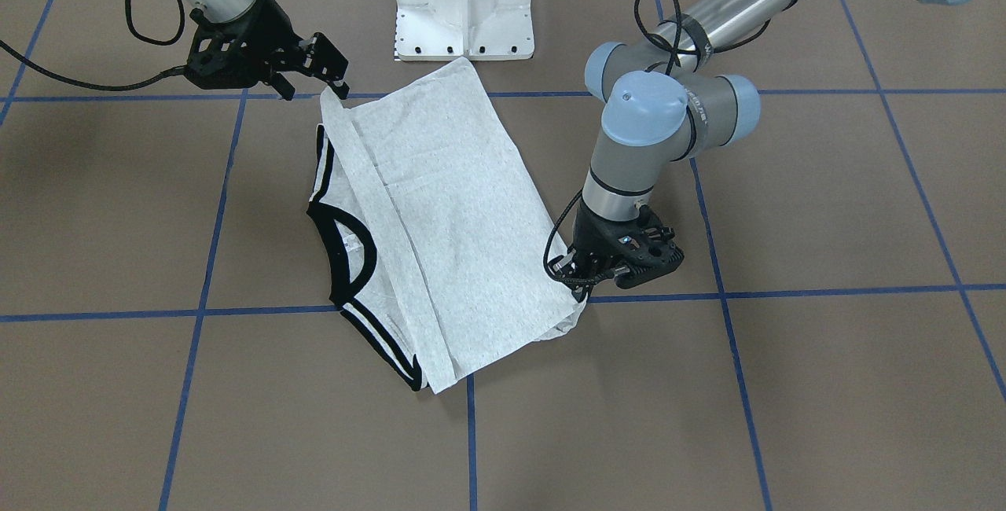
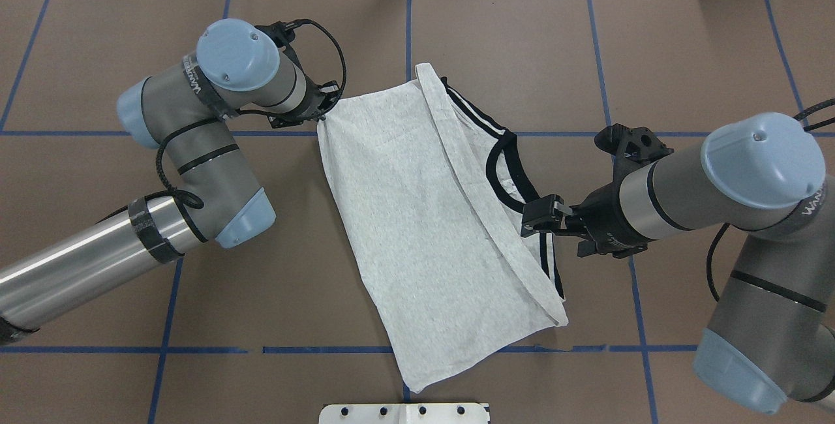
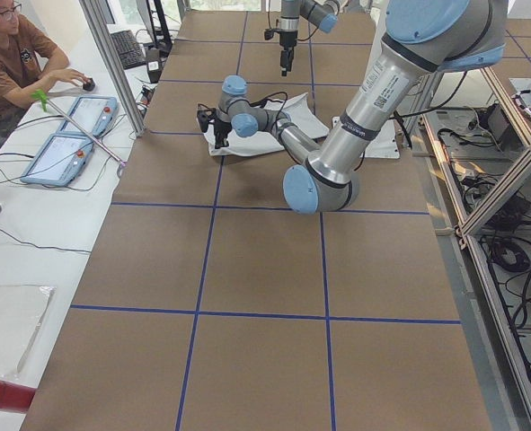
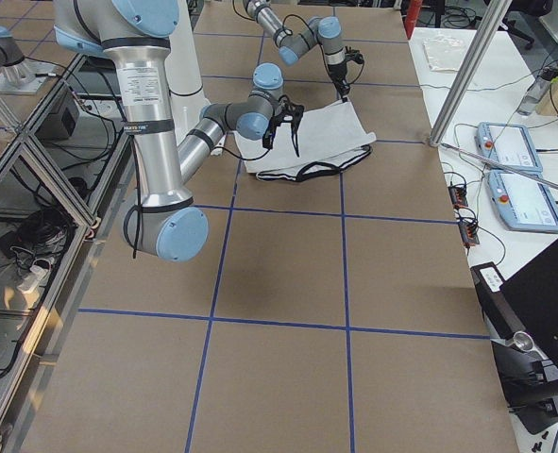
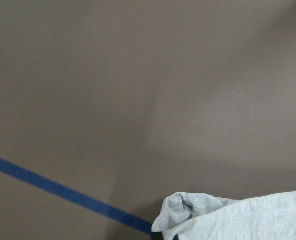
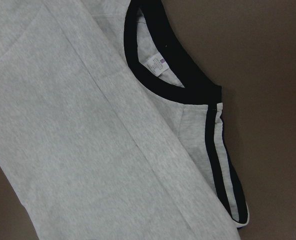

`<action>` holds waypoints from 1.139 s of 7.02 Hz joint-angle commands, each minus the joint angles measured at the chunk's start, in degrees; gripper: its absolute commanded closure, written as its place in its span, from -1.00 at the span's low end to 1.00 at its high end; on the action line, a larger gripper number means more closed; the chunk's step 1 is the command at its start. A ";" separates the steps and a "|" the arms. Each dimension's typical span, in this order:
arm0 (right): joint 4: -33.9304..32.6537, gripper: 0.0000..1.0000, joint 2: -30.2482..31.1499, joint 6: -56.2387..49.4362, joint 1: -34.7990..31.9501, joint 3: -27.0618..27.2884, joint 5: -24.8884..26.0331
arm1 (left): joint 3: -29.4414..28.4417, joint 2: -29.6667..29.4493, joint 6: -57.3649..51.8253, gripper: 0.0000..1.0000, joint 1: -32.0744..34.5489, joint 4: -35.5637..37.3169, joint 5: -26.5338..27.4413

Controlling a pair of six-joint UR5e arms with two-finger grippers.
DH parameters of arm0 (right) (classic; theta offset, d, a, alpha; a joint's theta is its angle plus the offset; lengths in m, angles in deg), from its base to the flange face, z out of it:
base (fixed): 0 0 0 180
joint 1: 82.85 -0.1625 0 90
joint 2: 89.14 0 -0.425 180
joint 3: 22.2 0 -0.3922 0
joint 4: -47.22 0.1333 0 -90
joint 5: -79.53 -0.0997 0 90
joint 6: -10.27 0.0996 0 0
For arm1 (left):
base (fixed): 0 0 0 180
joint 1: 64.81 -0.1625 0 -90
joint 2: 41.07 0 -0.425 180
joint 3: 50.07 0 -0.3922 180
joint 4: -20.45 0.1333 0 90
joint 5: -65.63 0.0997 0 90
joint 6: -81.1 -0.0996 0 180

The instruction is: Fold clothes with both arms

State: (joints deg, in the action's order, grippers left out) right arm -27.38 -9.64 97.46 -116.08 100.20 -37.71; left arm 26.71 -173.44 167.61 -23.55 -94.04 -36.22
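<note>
The T-shirt (image 2: 417,215) lies folded lengthwise on the table (image 2: 685,52), just in front of the white base (image 2: 404,413). At its corner far from the base, the left gripper (image 2: 324,113) seems pinched on the cloth. Nearer the base, the right gripper (image 2: 539,215) hovers with its fingers spread, holding nothing.

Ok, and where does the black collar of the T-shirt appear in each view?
Front-facing: collar, left of centre, on the left edge of the T-shirt.
Overhead: collar, right of centre.
Exterior left: too small to tell.
Exterior right: collar, upper centre, on the near edge.
Left wrist: not in it.
Right wrist: collar, top centre.
Shared landmark: striped trim beside the collar.
</note>
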 commanded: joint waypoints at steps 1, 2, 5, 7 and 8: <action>-0.02 -1.00 -0.04 0.00 0.02 -0.14 0.00 | -10.29 -6.29 -2.39 1.00 1.45 -7.21 2.43; 0.07 -1.00 -0.04 0.00 0.02 -0.14 -0.09 | -14.94 -9.19 -2.57 1.00 1.45 -10.11 4.62; 0.07 -1.00 -0.92 0.09 0.10 -0.14 0.00 | -25.17 -12.47 -6.61 1.00 1.45 -21.81 9.91; 0.07 -1.00 -0.92 0.00 0.10 -0.14 0.09 | -25.18 -12.47 -7.23 -0.77 1.54 -22.09 11.74; 0.07 -1.00 -0.92 0.00 0.10 -0.14 0.35 | -25.10 -12.56 -7.75 -1.00 1.54 -22.18 12.37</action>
State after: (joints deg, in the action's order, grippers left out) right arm -27.31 -10.53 97.48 -115.98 100.06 -37.60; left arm 1.64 -185.91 160.39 -22.03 -115.98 -24.89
